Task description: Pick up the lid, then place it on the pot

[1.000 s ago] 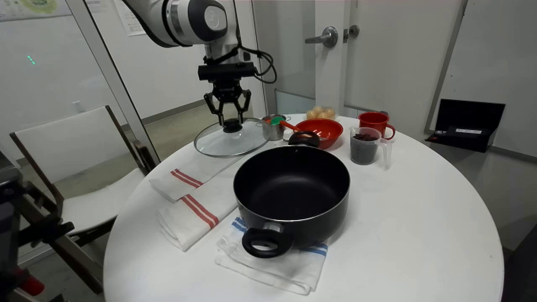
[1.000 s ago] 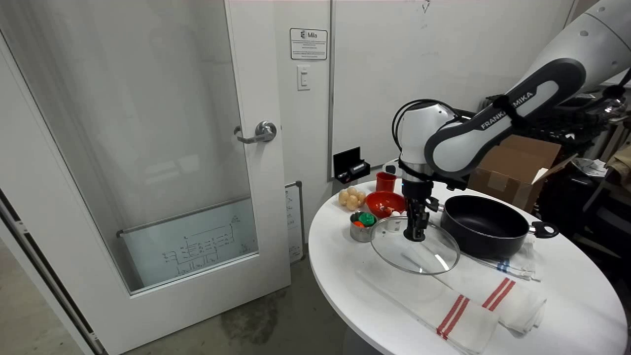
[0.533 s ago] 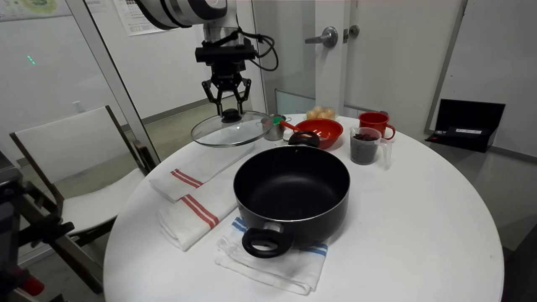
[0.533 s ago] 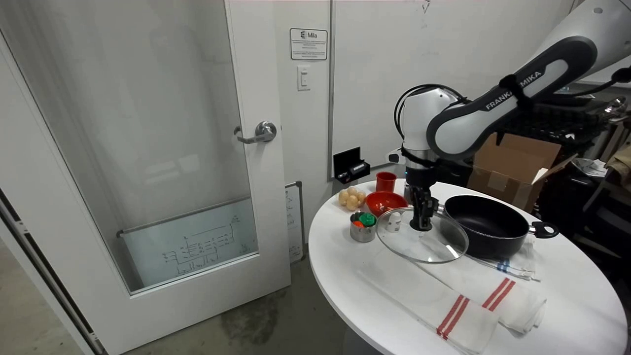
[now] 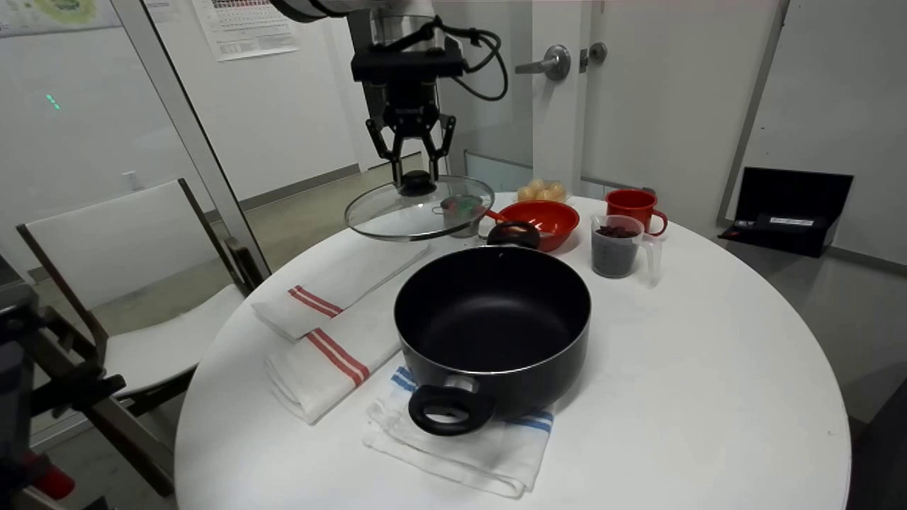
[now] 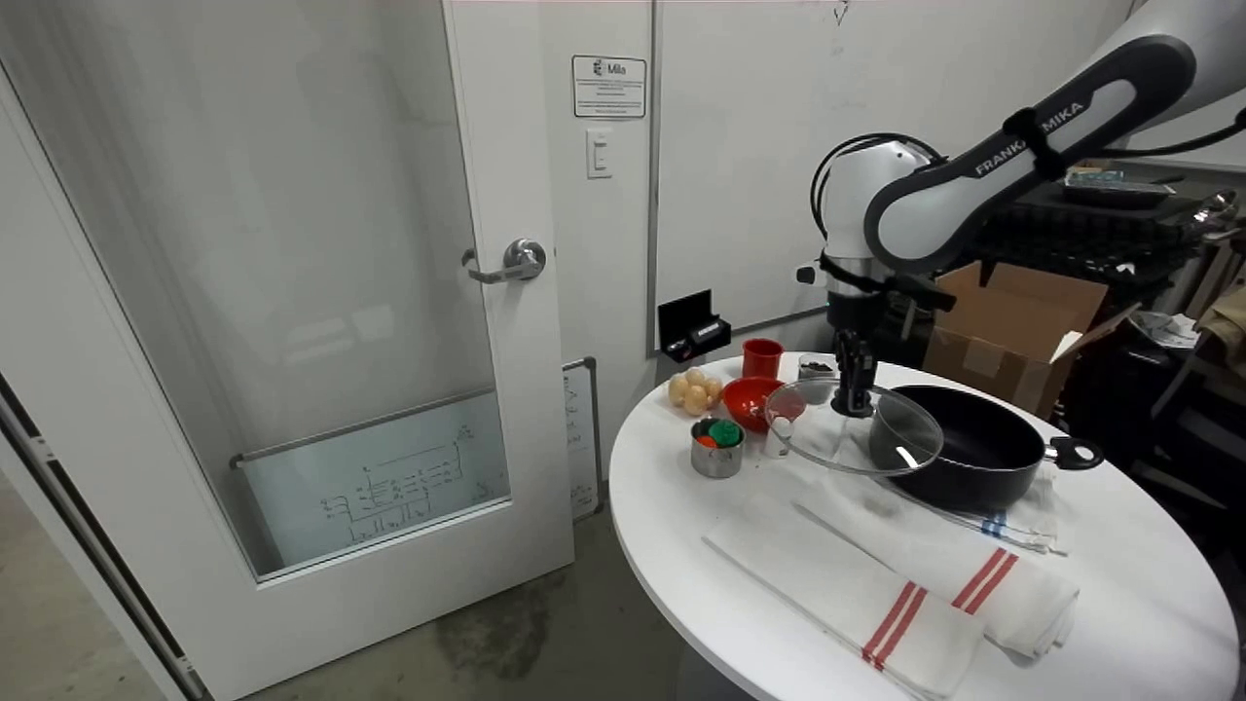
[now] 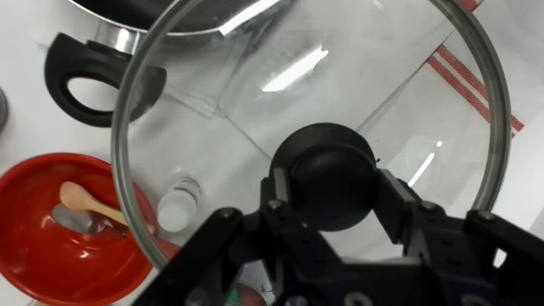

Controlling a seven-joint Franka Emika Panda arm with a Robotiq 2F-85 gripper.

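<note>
Well, transfer stage, I'd judge: the gripper (image 5: 416, 178) clasps the glass lid (image 5: 414, 211) by its knob (image 7: 331, 187), aloft at eleven o'clock from the black cooking pot (image 5: 496, 333) in an exterior view; next, shift toward five, then lower.

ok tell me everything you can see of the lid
The lid is round and clear, apparently glass, with a thin metallic rim and a black central knob. The end effector grips that knob; nothing else appears to touch the lid. It hangs in midair, seemingly tilted a little, off to one side of the pot. Light glints off it.
</note>
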